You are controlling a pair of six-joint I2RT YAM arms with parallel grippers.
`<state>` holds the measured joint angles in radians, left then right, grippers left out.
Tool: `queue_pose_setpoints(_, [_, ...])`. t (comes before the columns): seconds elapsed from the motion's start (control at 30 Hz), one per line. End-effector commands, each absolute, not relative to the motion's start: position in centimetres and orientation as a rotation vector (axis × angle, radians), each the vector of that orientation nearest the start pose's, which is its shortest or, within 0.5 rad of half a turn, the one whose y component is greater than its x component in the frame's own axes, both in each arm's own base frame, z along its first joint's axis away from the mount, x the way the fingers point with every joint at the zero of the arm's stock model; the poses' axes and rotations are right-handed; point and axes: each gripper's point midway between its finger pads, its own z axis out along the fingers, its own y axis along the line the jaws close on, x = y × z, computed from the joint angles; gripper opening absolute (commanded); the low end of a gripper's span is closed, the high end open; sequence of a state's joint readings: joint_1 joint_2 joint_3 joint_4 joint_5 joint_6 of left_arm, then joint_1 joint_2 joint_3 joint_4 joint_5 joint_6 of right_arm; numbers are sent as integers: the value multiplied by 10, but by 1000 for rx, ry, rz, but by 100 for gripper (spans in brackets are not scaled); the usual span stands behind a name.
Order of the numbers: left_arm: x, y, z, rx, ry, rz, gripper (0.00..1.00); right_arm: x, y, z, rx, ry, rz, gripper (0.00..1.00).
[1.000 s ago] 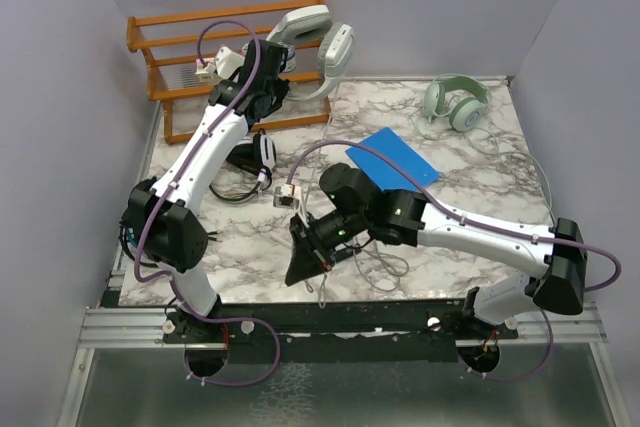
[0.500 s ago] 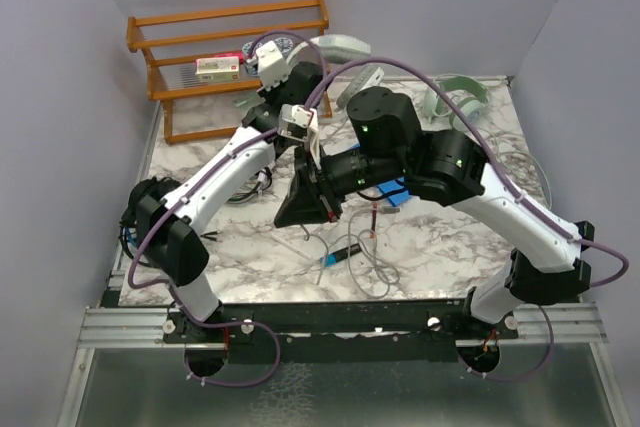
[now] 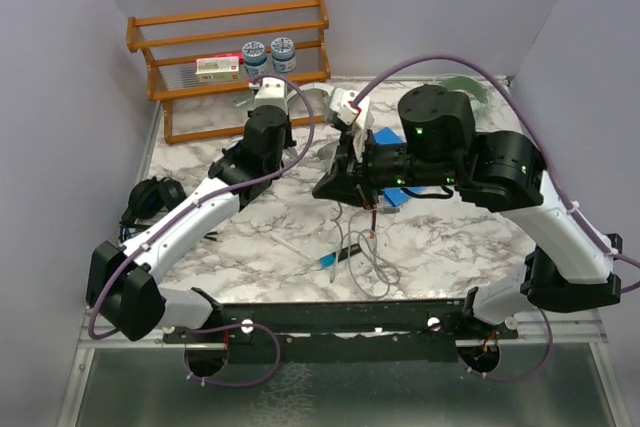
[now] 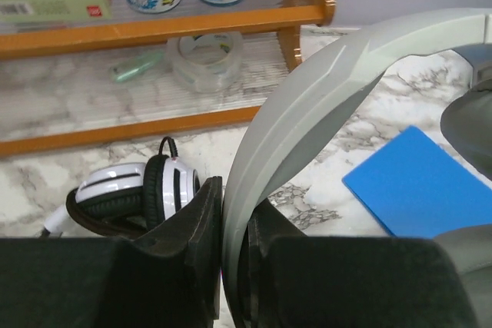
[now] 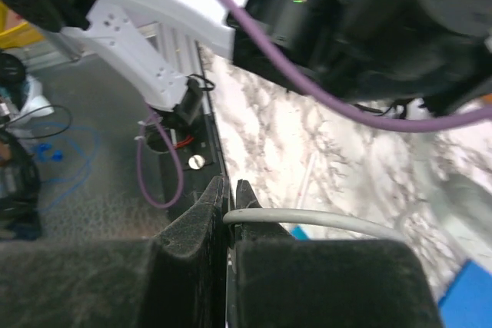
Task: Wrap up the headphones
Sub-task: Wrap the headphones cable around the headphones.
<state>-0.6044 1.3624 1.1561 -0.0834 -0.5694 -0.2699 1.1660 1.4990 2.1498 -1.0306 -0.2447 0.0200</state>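
The winding step appears to be in hand. The left gripper [image 4: 234, 190] is clamped tight on the band of the grey headphones [image 4: 307, 105], holding them up at the centre of the top view. The right gripper [image 5: 227, 187] is closed to a sliver on the thin cable [image 5: 307, 220], pinched just right of centre. Slack drops from there in loose loops onto the bench [image 3: 250, 237]. The next move probably calls for the right arm to carry the cable round the headphones, keeping it taut, while the left holds them steady. The arms hide the earcups from above, so the cable's root and any turns already made cannot be traced. The right wrist view is blurred. A white-and-black pair [image 4: 131, 197] lies at the lower left of the left wrist view.
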Motion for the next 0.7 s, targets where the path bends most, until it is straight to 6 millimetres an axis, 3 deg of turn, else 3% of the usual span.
queue_pose_setpoints(0.0, [378, -191, 329, 170, 1622, -227, 0, 125, 326, 459, -1189, 1618, 809, 1])
queue_pose_setpoints(0.17, [354, -195, 317, 411, 1632, -207, 0, 149, 307, 455, -1114, 1656, 637, 1])
queue_pose_setpoints(0.4, [325, -204, 273, 849, 1651, -153, 0, 179, 285, 449, -1009, 1707, 413, 1])
queue_pose_setpoints(0.53, [312, -206, 253, 1007, 1638, -152, 0, 191, 278, 438, -983, 1741, 311, 1])
queue_pose_setpoints(0.67, [305, -208, 246, 1070, 1641, -170, 0, 203, 272, 418, -972, 1791, 193, 1])
